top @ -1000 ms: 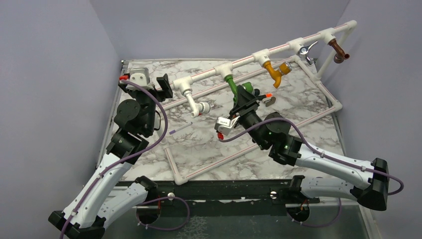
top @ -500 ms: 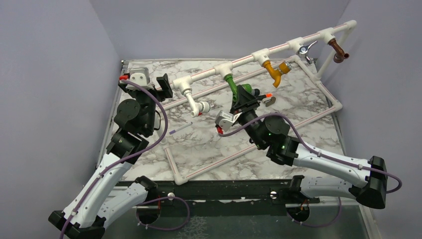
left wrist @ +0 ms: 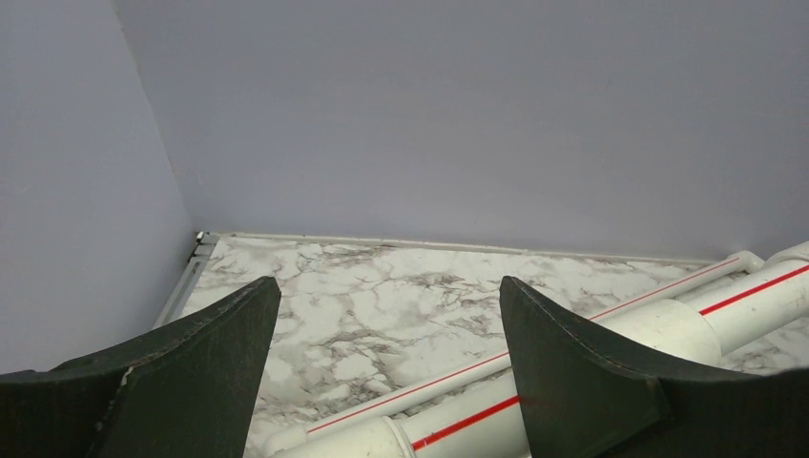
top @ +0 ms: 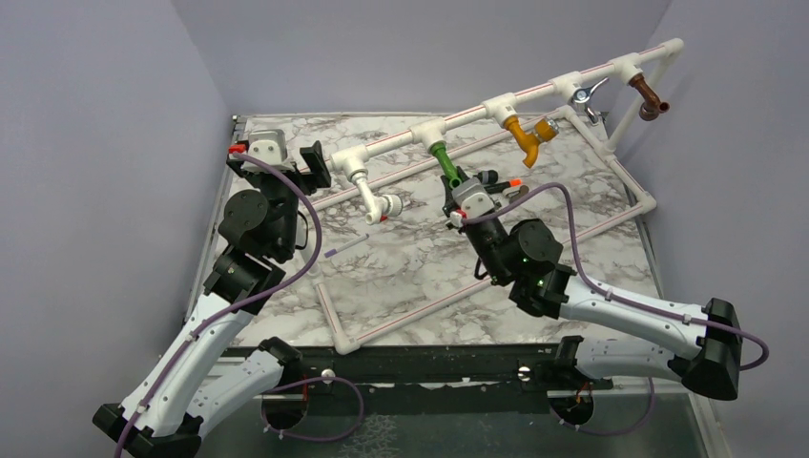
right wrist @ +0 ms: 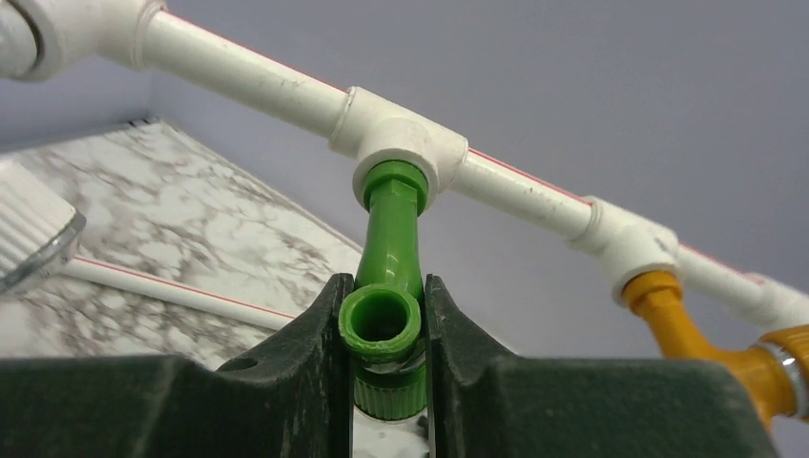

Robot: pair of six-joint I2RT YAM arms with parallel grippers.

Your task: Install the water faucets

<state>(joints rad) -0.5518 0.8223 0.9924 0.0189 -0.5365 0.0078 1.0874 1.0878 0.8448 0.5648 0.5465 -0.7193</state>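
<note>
The green faucet (top: 445, 161) hangs from a white tee (right wrist: 399, 157) on the raised white pipe frame (top: 544, 93). In the right wrist view its green spout (right wrist: 382, 322) points at the camera and its neck runs up into the tee. My right gripper (right wrist: 383, 329) is shut on the spout end, one finger on each side; it also shows in the top view (top: 460, 188). My left gripper (left wrist: 386, 320) is open and empty over the frame's left end, near the table's back left corner (top: 286, 164).
White (top: 374, 198), yellow (top: 529, 135), silver (top: 587, 95) and brown (top: 650, 96) faucets hang from the same pipe. The frame's lower rails (top: 420, 307) lie on the marble table. A thin stick (top: 345, 246) lies on the table. Grey walls stand close on three sides.
My right wrist has rolled while shut on the green faucet. Its camera swung from the arm's left side up to the top. The left arm has not moved.
</note>
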